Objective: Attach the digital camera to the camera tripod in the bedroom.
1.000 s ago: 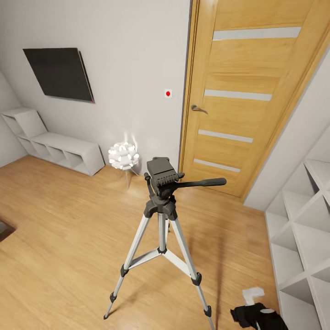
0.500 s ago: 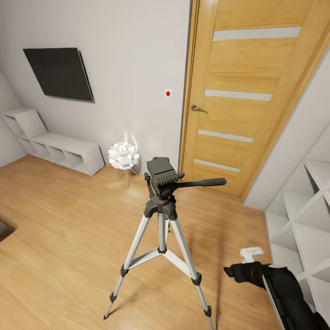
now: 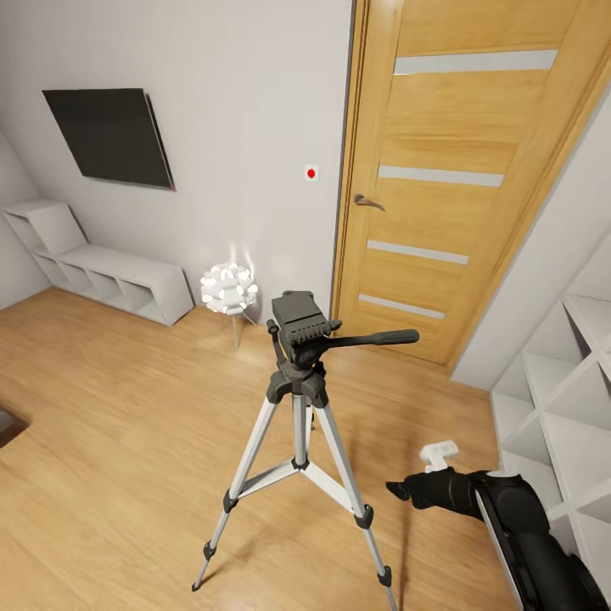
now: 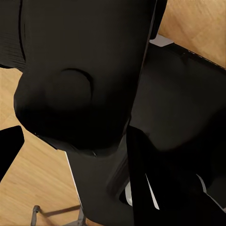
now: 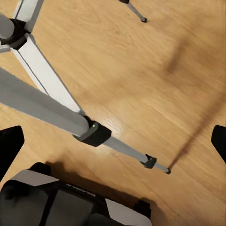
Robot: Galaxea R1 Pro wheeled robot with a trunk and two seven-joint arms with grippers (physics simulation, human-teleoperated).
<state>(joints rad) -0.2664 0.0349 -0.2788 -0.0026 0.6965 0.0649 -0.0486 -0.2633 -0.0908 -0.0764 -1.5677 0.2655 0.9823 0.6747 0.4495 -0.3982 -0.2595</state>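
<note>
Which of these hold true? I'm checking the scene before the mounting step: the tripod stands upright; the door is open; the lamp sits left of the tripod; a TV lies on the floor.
1. The tripod stands upright on the floor: true.
2. The door is open: false, it is shut.
3. The lamp sits left of the tripod in the head view: true.
4. A TV lies on the floor: false, it hangs on the wall.

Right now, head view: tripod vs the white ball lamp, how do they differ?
The tripod is much taller than the lamp. The tripod has silver legs and a black head with a side handle; the lamp has a white spiky ball on thin legs. The tripod stands mid-floor, the lamp by the wall. Both stand upright on the wood floor.
</note>
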